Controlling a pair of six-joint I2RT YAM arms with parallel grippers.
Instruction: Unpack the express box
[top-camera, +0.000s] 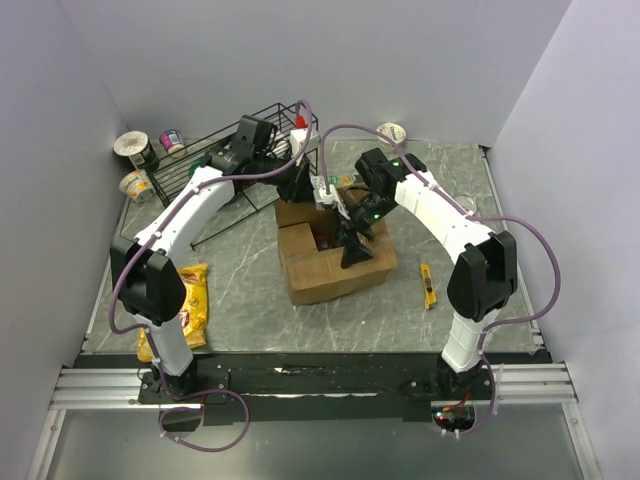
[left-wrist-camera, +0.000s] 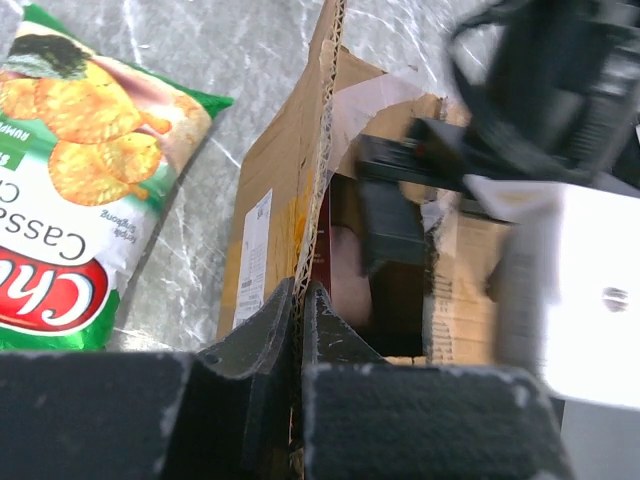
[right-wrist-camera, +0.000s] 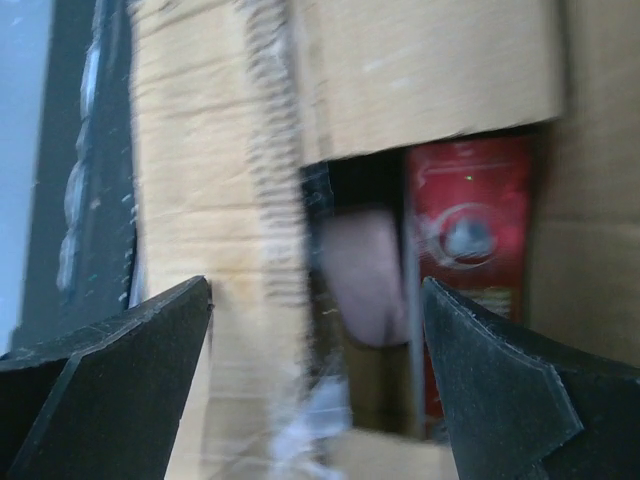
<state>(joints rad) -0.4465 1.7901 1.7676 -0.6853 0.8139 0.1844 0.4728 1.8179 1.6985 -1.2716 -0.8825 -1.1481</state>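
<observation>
The express box (top-camera: 335, 268) is a brown cardboard carton in the middle of the table, its top open. My left gripper (top-camera: 298, 192) is at the box's far side, shut on the edge of an upright flap (left-wrist-camera: 285, 150); in the left wrist view its fingers (left-wrist-camera: 299, 290) pinch the corrugated edge. My right gripper (top-camera: 352, 248) hangs open over the opening. In the right wrist view the right gripper (right-wrist-camera: 315, 290) spans the gap between the flaps, where a red packet (right-wrist-camera: 465, 230) and a pale item (right-wrist-camera: 365, 265) lie inside.
A green chip bag (left-wrist-camera: 70, 170) lies on the table beside the box. A yellow chip bag (top-camera: 185, 305) is at the front left, a yellow knife (top-camera: 428, 285) right of the box. A wire rack (top-camera: 240, 150) and cups (top-camera: 135, 150) stand at the back left.
</observation>
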